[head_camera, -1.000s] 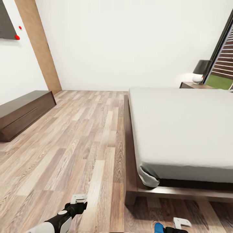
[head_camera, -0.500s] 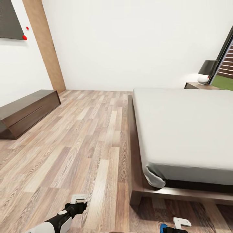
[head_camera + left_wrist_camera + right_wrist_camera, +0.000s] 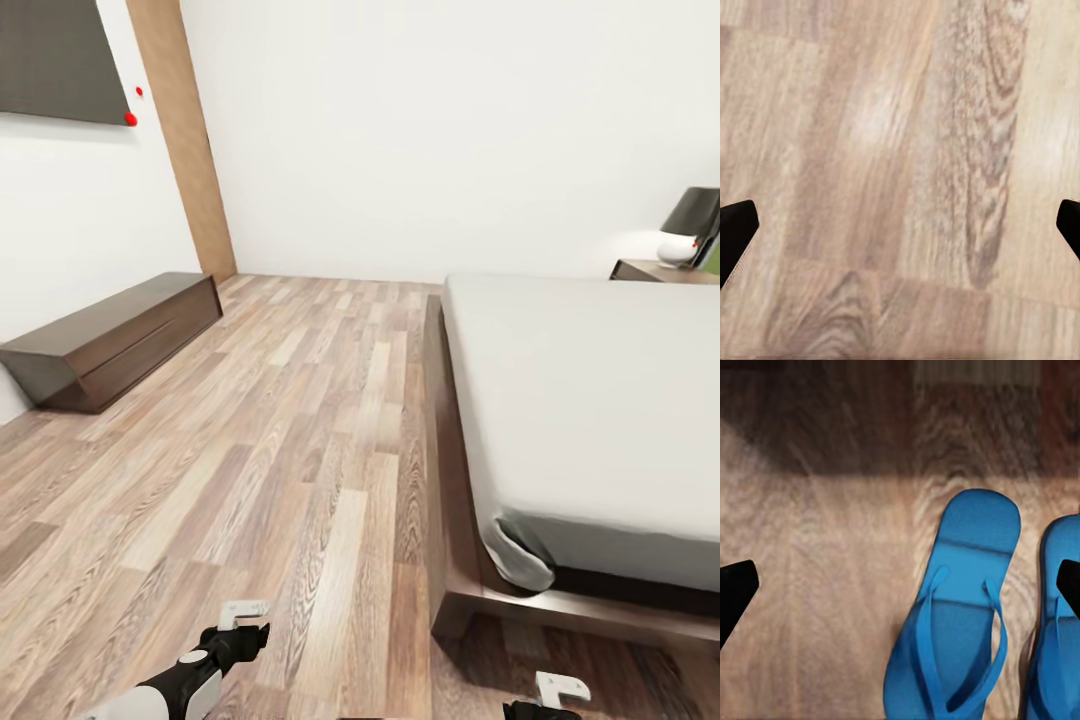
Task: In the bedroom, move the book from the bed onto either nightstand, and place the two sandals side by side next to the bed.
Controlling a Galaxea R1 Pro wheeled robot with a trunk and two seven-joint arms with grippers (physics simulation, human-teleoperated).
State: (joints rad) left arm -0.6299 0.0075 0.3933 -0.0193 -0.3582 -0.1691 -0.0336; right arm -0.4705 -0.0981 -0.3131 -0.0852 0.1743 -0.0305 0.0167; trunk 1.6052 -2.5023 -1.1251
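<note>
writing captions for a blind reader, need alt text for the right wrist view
Two bright blue sandals lie side by side on the wood plank floor, both cut off at the picture's edge. The right hand hangs open above them, its dark fingertips at both edges.

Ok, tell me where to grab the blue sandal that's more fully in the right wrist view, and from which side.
Come straight down from above on the sandal, which lies flat on the wood floor, sole down. The raised Y-strap is probably the best hold, as the sole is thin. The second sandal lies close beside it, so keep the fingers off that side.
</note>
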